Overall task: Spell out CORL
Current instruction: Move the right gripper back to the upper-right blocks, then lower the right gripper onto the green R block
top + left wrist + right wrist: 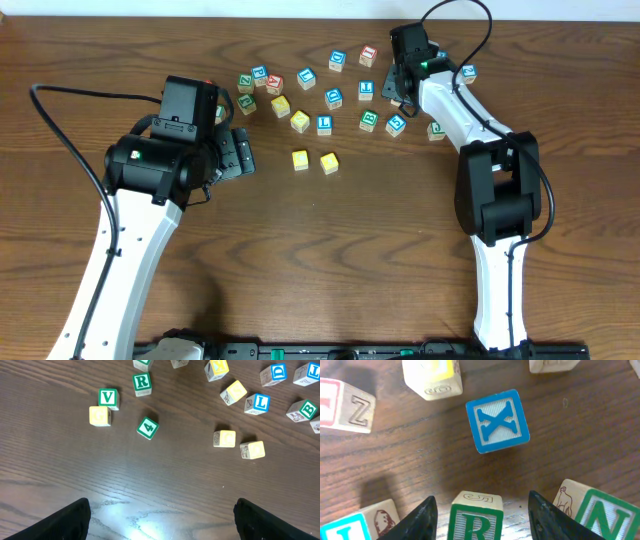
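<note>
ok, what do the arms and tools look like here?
Left arm and right arm: white link shells, black joint housings, a black cable looping off each, small green light near the wrist. Left tool and right tool are black with dark tapered fingers.

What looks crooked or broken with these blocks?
Nothing looks broken. The green 4 block sits turned cornerwise, unlike the straighter green V block near it. The blue X block is turned a bit too.
</note>
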Action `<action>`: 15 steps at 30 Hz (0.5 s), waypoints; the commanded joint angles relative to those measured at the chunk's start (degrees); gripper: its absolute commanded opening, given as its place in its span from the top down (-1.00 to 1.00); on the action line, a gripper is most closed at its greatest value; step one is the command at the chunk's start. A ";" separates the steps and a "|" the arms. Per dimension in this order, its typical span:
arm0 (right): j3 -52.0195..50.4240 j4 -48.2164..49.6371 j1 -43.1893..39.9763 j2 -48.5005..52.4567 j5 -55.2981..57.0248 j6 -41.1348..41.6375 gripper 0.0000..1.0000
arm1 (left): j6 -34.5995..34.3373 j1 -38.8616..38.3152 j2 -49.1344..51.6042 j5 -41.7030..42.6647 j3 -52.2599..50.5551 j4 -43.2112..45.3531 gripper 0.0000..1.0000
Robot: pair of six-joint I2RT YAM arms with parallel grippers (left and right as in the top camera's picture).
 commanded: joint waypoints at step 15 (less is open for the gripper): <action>0.74 2.32 -0.15 1.81 -1.27 -1.55 -0.08 | -0.50 0.31 0.28 -0.72 0.90 -0.15 -0.81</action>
